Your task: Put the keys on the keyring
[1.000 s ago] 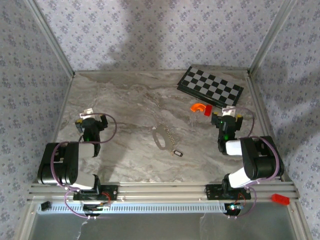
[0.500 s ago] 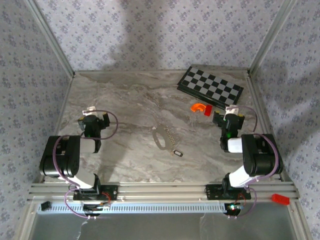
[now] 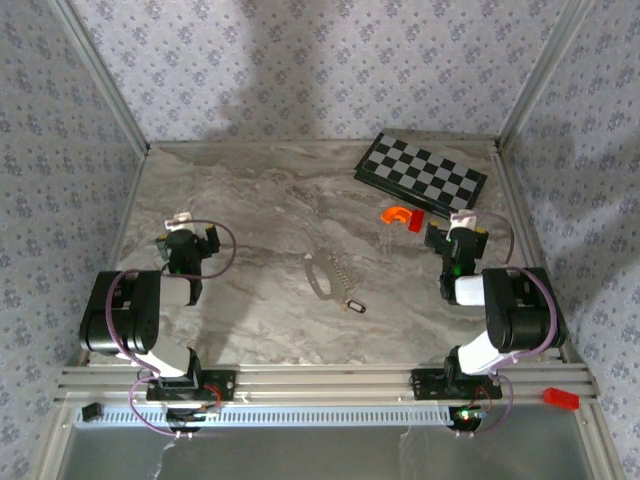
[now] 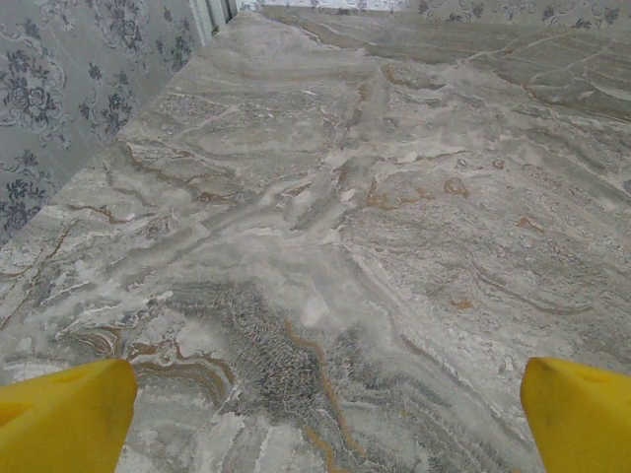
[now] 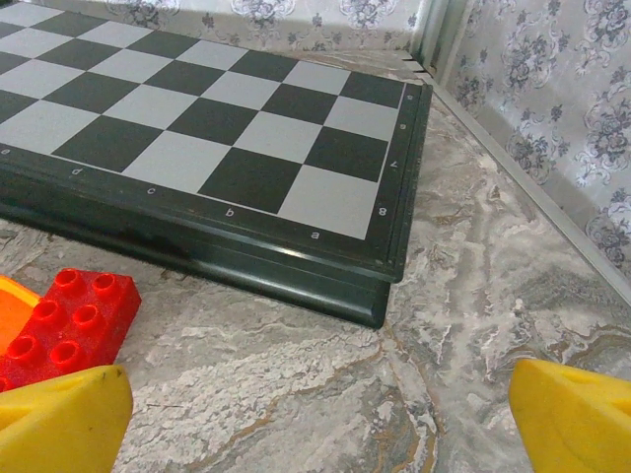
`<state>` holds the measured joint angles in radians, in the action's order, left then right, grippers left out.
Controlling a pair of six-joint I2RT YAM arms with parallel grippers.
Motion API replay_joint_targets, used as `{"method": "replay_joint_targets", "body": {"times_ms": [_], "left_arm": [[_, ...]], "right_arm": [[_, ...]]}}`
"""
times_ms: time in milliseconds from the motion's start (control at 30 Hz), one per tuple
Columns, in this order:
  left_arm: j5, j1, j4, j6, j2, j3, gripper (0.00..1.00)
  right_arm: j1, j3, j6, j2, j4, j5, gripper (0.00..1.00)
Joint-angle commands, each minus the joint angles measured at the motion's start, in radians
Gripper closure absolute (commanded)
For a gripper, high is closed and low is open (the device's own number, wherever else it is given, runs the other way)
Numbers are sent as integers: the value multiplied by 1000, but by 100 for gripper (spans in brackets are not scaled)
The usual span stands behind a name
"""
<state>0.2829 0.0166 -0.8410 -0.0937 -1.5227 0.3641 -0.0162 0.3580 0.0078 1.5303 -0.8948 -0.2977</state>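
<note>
The keyring [image 3: 321,275], a thin silvery oval loop with a fine beaded chain, lies flat near the middle of the marble table. Just below and to the right of it lies the key [image 3: 354,306], tiny, with a dark oval head. My left gripper [image 3: 186,240] rests far to the left of both, open and empty; its yellow fingertips [image 4: 64,419] frame bare marble. My right gripper [image 3: 455,238] sits to the right of them, open and empty, its fingertips [image 5: 59,419] pointing at the chessboard's near edge.
A folded black-and-white chessboard [image 3: 421,173] lies at the back right, close before the right gripper [image 5: 324,424]. An orange-red curved plastic piece with a red brick [image 3: 402,215] sits in front of it; the brick [image 5: 69,320] shows at the right wrist view's left edge. Patterned walls enclose the table.
Both arms shifted a little forward and to the right between the oldest frame and half a second ago; since then nothing has moved. The keyring and key lie where they were.
</note>
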Motion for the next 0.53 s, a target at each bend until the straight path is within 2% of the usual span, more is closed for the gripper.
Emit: {"method": "replay_joint_targets", "body": {"times_ms": [0, 500], "left_arm": [[-7, -4, -20, 12, -10, 22, 0], [-7, -3, -20, 14, -9, 22, 0]], "right_arm": [[-5, -4, -2, 11, -27, -1, 0], [-5, -4, -3, 11, -26, -2, 0]]}}
